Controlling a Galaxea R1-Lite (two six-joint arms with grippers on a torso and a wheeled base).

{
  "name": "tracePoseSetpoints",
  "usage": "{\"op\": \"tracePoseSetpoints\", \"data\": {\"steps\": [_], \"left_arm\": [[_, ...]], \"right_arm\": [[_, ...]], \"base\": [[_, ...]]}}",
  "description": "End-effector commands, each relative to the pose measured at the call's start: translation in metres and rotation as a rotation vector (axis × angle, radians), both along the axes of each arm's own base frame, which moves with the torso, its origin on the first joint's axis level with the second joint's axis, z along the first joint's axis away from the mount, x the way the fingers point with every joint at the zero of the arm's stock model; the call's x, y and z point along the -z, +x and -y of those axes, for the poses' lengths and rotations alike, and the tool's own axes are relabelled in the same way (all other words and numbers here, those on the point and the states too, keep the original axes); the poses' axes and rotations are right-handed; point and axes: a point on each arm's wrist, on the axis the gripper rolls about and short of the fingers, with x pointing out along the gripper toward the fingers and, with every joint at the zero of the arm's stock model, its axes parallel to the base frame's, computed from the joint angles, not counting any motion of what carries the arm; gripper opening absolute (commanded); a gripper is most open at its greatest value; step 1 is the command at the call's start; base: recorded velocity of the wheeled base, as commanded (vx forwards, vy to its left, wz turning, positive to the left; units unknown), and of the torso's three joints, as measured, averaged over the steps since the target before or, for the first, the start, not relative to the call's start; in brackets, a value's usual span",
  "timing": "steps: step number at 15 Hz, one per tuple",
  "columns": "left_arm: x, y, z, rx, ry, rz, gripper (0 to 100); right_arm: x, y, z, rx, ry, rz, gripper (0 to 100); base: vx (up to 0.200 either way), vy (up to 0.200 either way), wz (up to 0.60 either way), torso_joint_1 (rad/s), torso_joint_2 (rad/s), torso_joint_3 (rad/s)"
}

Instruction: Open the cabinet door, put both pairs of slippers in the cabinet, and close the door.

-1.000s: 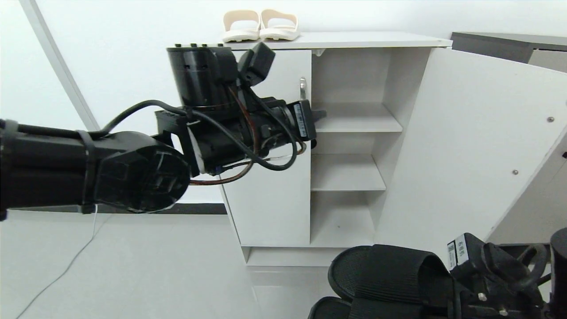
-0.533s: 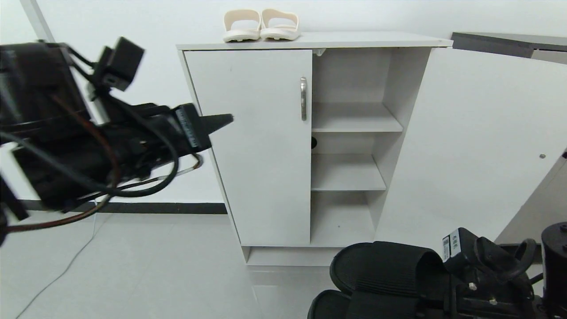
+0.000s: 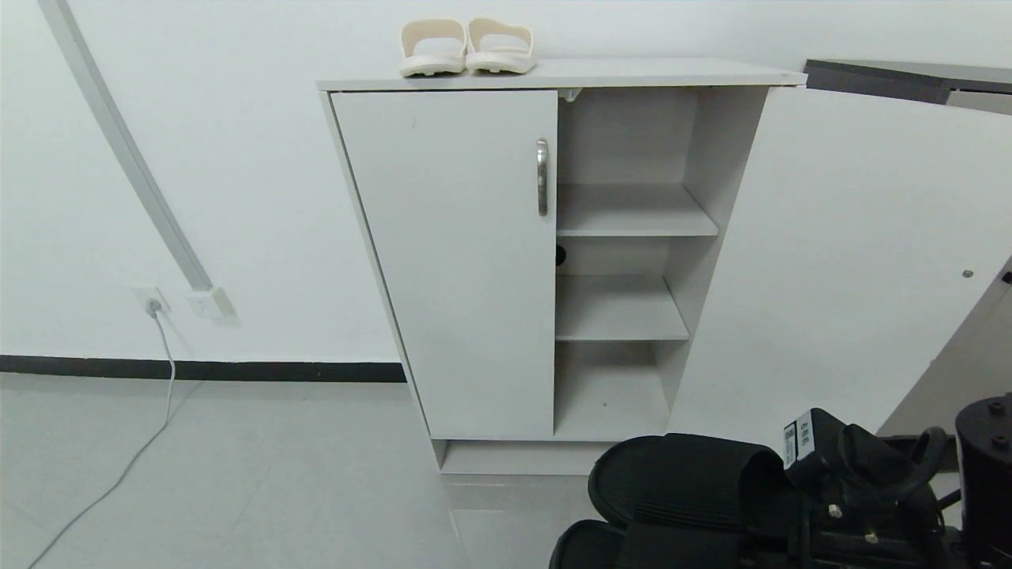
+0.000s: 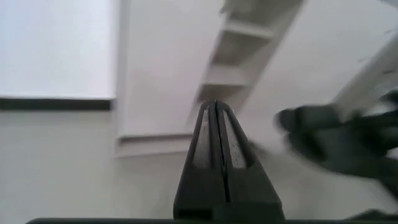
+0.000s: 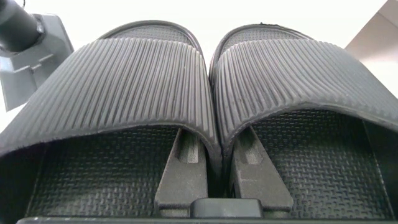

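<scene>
Withdrawn from in front of the white wooden two-door cabinet (image 3: 443,261) over the last second, the left gripper (image 4: 216,134) now hangs clenched on nothing, pointing at the cabinet's base. The cabinet's right door (image 3: 830,261) stands swung wide, baring three shelves; its left door is closed. A pair of cream moulded slippers (image 3: 466,47) sits on the cabinet top, left of its middle. The right gripper (image 5: 217,168) grasps a pair of black ribbed rubber slippers (image 3: 680,482) by their inner edges, low before the open side.
</scene>
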Motion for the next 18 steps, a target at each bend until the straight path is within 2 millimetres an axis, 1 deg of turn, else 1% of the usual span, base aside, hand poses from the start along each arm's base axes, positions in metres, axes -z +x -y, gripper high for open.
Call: {"op": "tracePoseSetpoints", "data": {"steps": [1, 2, 4, 5, 6, 7, 9, 11, 12, 13, 14, 15, 16, 18], "left_arm": [[0.064, -0.044, -0.009, -0.187, 0.084, 0.059, 0], [0.08, -0.044, -0.006, -0.315, 0.174, 0.051, 0], [0.099, -0.041, -0.003, -0.422, 0.252, 0.038, 0], [0.122, -0.035, -0.003, -0.435, 0.327, 0.051, 0], [0.134, -0.027, -0.003, -0.439, 0.319, 0.073, 0], [0.141, -0.021, -0.003, -0.433, 0.301, 0.121, 0], [0.145, -0.02, -0.001, -0.337, 0.28, 0.114, 0], [0.144, -0.02, 0.0, -0.288, 0.291, 0.125, 0], [0.145, -0.02, 0.0, -0.3, 0.289, 0.123, 0], [0.145, -0.02, -0.002, -0.381, 0.294, 0.113, 0], [0.145, -0.02, -0.001, -0.37, 0.298, 0.115, 0], [0.145, -0.02, 0.0, -0.3, 0.291, 0.121, 0], [0.145, -0.02, 0.0, -0.288, 0.281, 0.12, 0], [0.145, -0.02, -0.001, -0.35, 0.27, 0.113, 0]], "right_arm": [[0.002, 0.001, -0.001, -0.002, -0.006, -0.004, 0], [0.002, 0.001, -0.001, -0.003, -0.006, -0.004, 0], [0.002, 0.001, -0.001, -0.003, -0.004, -0.003, 0], [0.001, 0.0, 0.0, -0.003, -0.002, -0.001, 0], [0.0, 0.0, -0.001, -0.003, 0.001, 0.002, 0], [-0.001, 0.0, 0.0, -0.003, 0.006, 0.006, 0], [-0.001, 0.0, 0.0, -0.003, 0.009, 0.009, 0], [0.0, 0.0, -0.001, -0.003, 0.006, 0.006, 0], [0.001, 0.001, -0.001, -0.003, 0.004, 0.004, 0], [0.002, 0.001, -0.002, -0.003, -0.001, 0.0, 0], [0.002, 0.003, -0.003, -0.003, -0.002, -0.001, 0], [0.005, 0.005, -0.006, -0.002, -0.008, -0.006, 0], [0.008, 0.007, -0.008, 0.001, -0.015, -0.01, 0], [0.014, 0.016, -0.015, 0.081, -0.033, 0.015, 0]], "base": [[0.0, 0.0, 0.0, 0.0, 0.0, 0.0], [0.0, 0.0, 0.0, 0.0, 0.0, 0.0], [0.0, 0.0, 0.0, 0.0, 0.0, 0.0], [0.0, 0.0, 0.0, 0.0, 0.0, 0.0], [0.0, 0.0, 0.0, 0.0, 0.0, 0.0], [0.0, 0.0, 0.0, 0.0, 0.0, 0.0], [0.0, 0.0, 0.0, 0.0, 0.0, 0.0], [0.0, 0.0, 0.0, 0.0, 0.0, 0.0], [0.0, 0.0, 0.0, 0.0, 0.0, 0.0], [0.0, 0.0, 0.0, 0.0, 0.0, 0.0], [0.0, 0.0, 0.0, 0.0, 0.0, 0.0], [0.0, 0.0, 0.0, 0.0, 0.0, 0.0], [0.0, 0.0, 0.0, 0.0, 0.0, 0.0], [0.0, 0.0, 0.0, 0.0, 0.0, 0.0]]}}
